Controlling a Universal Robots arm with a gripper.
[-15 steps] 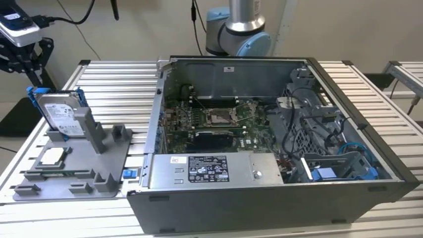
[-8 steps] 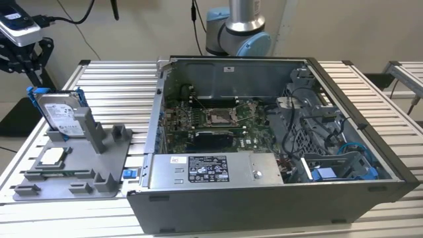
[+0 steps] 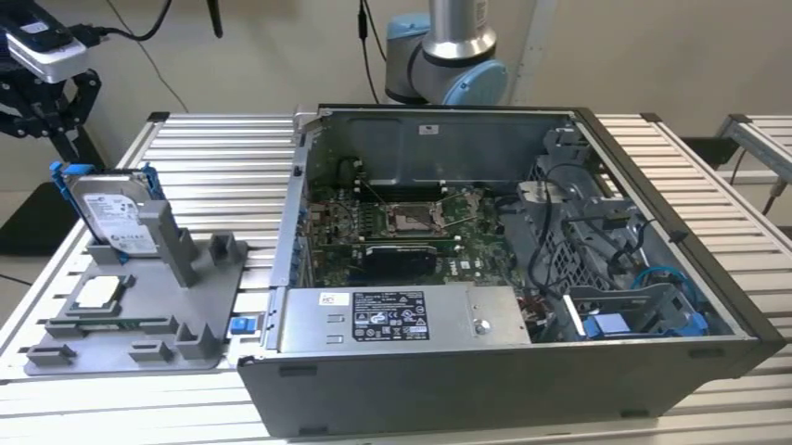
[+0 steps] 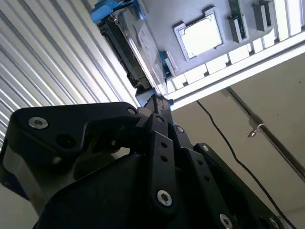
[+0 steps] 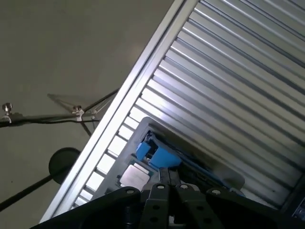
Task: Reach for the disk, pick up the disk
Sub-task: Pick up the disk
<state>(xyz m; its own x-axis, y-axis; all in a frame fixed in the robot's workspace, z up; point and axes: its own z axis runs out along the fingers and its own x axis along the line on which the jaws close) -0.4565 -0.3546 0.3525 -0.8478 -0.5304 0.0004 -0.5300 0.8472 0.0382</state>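
Tool (image 5: 167, 176) is seen closed together, empty, near the disk (image 3: 114, 215), which is stood upright in the grey holder (image 3: 198, 297). The disk is judged rigid, weighty and shock-sensitive, best gripped across its flat faces.

— What stands behind the table (image 3: 210, 158)?
— A plain beige wall (image 3: 644, 46), at twelve o'clock in the exterior view.
— And the table?
— Ribbed silver slats, gleaming. A second table (image 3: 761, 139) at three o'clock, apart.
— The floor?
— The floor (image 5: 57, 47) is dull grey, bare.
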